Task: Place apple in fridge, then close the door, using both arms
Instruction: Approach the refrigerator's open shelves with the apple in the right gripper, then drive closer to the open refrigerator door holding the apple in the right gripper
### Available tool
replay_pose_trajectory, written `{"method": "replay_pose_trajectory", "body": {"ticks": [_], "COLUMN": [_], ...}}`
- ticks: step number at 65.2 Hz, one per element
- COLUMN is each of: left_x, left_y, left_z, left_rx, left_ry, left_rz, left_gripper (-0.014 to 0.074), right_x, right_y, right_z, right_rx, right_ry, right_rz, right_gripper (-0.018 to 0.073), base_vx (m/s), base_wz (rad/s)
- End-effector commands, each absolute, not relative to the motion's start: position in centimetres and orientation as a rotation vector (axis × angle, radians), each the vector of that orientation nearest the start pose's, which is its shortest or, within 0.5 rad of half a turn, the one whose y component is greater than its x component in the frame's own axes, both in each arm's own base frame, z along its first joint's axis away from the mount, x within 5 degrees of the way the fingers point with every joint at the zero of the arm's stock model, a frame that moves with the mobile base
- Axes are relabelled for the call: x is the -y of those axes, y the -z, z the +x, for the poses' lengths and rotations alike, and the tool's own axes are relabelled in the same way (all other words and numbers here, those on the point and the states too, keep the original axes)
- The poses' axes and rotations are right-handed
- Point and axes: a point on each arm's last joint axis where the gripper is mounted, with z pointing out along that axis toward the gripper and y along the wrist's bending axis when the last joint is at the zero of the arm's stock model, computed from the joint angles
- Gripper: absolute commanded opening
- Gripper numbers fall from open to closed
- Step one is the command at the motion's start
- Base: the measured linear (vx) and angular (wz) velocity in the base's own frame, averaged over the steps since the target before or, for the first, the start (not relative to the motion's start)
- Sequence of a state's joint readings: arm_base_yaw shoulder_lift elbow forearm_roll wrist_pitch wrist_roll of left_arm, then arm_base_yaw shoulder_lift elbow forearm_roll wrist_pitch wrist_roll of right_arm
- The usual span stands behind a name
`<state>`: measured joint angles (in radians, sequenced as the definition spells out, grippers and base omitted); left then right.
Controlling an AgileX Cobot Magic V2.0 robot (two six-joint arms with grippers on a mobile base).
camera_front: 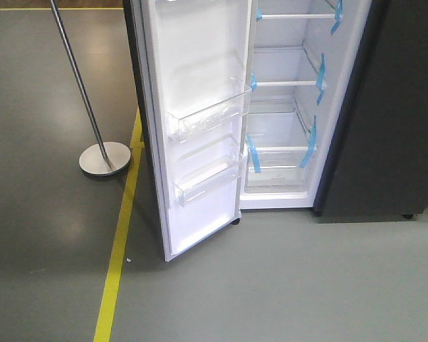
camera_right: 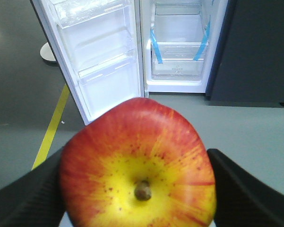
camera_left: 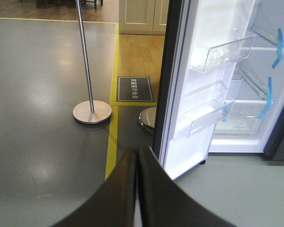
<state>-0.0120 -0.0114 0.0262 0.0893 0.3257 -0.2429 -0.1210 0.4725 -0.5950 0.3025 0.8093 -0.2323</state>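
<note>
Right pincer pinches the round red-and-yellow apple at lower centre, which I hold aimed at the tall dark-grey, white-shelved fridge, its white-lined door swung wide at upper left for access; left pincer pressed together, empty.

The round glossy apple is red, streaked over a yellow centre speckled with fine red dots; its stem dimple is brown. The tall side-by-side fridge is dark grey outside and white within, with blue tape strips on its shelves. The narrow open fridge door shows a white inner face and clear plastic bins. The smooth grey floor carries a yellow painted line beside a silver metal pole stand.
</note>
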Motion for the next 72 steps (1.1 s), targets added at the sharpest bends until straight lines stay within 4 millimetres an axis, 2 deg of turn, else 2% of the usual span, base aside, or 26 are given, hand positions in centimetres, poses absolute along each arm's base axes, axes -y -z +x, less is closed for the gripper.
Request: {"method": "replay_pose_trajectory", "body": {"ticks": [1,72], "left_x": [-0.13,-0.13], "left_y": [-17.62,-17.62], "left_z": [5.49,5.49], "left_rx": [-1.751,-1.751], "left_ry": [0.111,0.111], "left_rz": [-0.150,-0.150], "left_gripper": [-0.0005,-0.0005], "right_x": [-0.87,-0.87], "right_y": [-32.53,-32.53], "right_z": [8.64,8.64], "right_rx": [-2.042,-2.042], "right_ry": [-0.145,-0.145], "right_rz": [0.000,0.000], "right_gripper": [0.0085,0.0085], "base_vx": [0.08,0.09], "base_wz": [0.04,0.02]}}
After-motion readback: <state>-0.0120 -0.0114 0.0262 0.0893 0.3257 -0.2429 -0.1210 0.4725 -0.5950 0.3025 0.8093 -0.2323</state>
